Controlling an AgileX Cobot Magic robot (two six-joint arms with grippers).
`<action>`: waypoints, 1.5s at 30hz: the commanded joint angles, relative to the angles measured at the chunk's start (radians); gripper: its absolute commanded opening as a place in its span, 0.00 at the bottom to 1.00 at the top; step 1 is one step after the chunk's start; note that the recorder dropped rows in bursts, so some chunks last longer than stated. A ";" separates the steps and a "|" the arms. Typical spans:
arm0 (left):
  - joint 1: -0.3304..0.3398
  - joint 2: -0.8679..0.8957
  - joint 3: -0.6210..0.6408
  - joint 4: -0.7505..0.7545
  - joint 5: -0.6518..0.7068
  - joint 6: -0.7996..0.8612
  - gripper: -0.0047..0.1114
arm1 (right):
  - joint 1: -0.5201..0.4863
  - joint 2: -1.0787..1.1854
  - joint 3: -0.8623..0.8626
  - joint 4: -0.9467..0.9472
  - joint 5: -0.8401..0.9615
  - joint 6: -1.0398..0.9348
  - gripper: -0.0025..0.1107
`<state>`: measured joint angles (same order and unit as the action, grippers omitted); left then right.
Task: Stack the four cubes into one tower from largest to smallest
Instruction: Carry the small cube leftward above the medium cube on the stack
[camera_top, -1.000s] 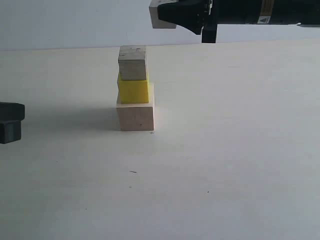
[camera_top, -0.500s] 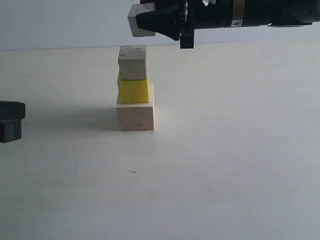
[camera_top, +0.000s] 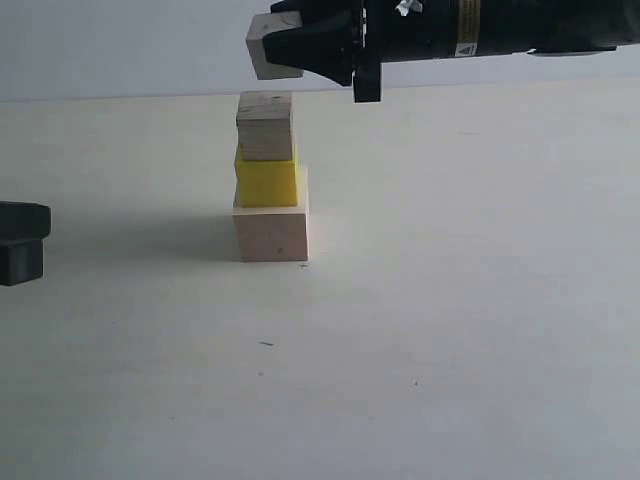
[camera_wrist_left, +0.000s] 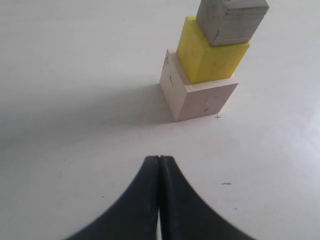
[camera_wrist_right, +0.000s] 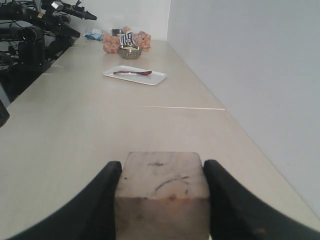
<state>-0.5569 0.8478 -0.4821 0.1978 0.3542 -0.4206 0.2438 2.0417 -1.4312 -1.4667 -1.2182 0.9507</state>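
Note:
Three cubes stand stacked on the table: a large pale wood cube (camera_top: 271, 228) at the base, the yellow cube (camera_top: 267, 182) on it, and a medium pale wood cube (camera_top: 265, 125) on top. My right gripper (camera_top: 285, 45) is shut on the small pale wood cube (camera_top: 265, 48) and holds it in the air just above the stack, apart from it. The right wrist view shows that cube (camera_wrist_right: 162, 190) squeezed between the black fingers (camera_wrist_right: 107, 190). My left gripper (camera_wrist_left: 160, 159) is shut and empty, well above the table, facing the stack (camera_wrist_left: 200, 97) from a distance.
The left gripper's black body (camera_top: 20, 245) shows at the left edge of the exterior view. Far along the table lie a white tray with a red spoon (camera_wrist_right: 135, 75), a bowl (camera_wrist_right: 130, 51) and black equipment (camera_wrist_right: 30, 40). A pale wall runs along one side.
My right gripper has carried the small cube leftward, from right of the stack to just above it. The stack and the left gripper have not moved.

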 joint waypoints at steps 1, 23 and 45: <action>-0.001 0.003 0.004 0.008 -0.013 -0.003 0.04 | 0.000 -0.002 -0.011 0.019 -0.003 -0.001 0.02; -0.001 0.003 0.004 0.033 -0.015 -0.003 0.04 | 0.047 -0.002 -0.012 0.009 0.053 -0.007 0.02; -0.001 0.003 0.004 0.033 -0.015 -0.003 0.04 | 0.077 -0.002 -0.015 0.025 0.076 -0.007 0.02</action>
<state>-0.5569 0.8478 -0.4821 0.2275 0.3502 -0.4206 0.3056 2.0417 -1.4336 -1.4630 -1.1540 0.9489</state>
